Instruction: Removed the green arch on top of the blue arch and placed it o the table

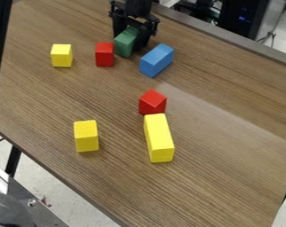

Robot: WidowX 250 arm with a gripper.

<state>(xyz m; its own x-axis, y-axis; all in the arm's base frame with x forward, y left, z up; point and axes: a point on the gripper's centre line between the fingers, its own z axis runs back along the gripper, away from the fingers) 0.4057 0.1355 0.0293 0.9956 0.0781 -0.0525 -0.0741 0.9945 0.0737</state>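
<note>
At the top of the camera view, left of centre, my gripper [131,39] hangs low over the table. The green block [126,42] sits between its two fingers, which are shut on it. Whether the block's underside touches the wood, I cannot tell. Close by on the right, apart from the green block, the plain blue block [156,60] lies at a slant on the table [228,128]. No arch shape can be made out on either one.
A red block [105,54] stands just left of the green one, with a yellow cube [61,56] farther left. Nearer the front are another red block [152,102], a long yellow block [159,138] and a shorter yellow block [86,136]. The table's far edge runs behind the gripper.
</note>
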